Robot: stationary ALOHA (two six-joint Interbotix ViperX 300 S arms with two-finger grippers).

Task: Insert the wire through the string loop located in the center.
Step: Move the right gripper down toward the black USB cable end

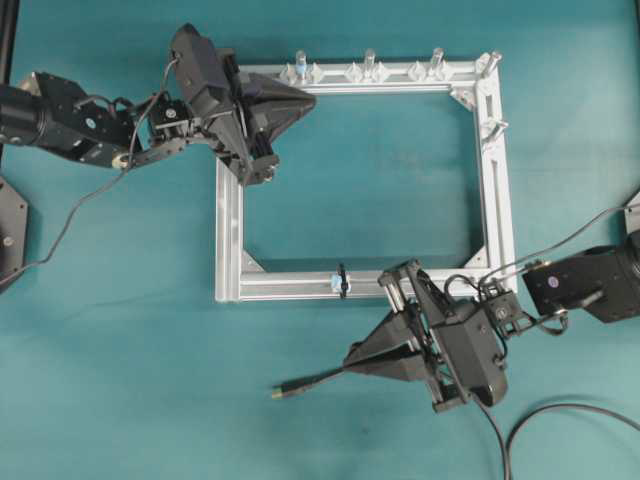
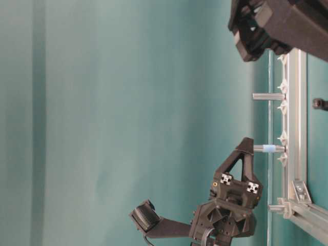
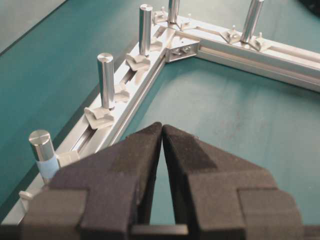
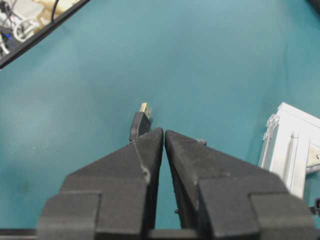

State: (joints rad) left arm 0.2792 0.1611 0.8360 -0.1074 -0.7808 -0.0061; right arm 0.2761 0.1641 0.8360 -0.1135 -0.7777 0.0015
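Broadly, a teal table cloth (image 1: 120, 400) fills every view, and on it lies a rectangular aluminium frame (image 1: 228, 240) that takes up the middle of the overhead picture, with upright silver pegs (image 1: 369, 62) along its top bar. The left gripper (image 1: 305, 99) sits over the frame's upper left corner; its wrist view shows the pads pressed together with nothing between them. The right gripper (image 1: 352, 355) is in the lower middle of the overhead picture, just below the frame's bottom bar, and its fingers (image 4: 150, 150) are closed on the wire (image 1: 318, 379). The black cable appears to run back under that arm and curl at the lower right edge. Its plug tip (image 4: 144, 108) sticks out beyond the fingertips, pointing toward the lower left and away from the frame. The string loop (image 1: 342, 281) is the smallest thing here, a black tie around the bottom bar at its middle, just above and left of the right gripper.

Judging from this, the plug faces away from the loop, so the wrist must turn before any threading. A short grip behind the plug could let the tip droop or twist, and a small miss would push the loop flat against the bar instead of passing through it
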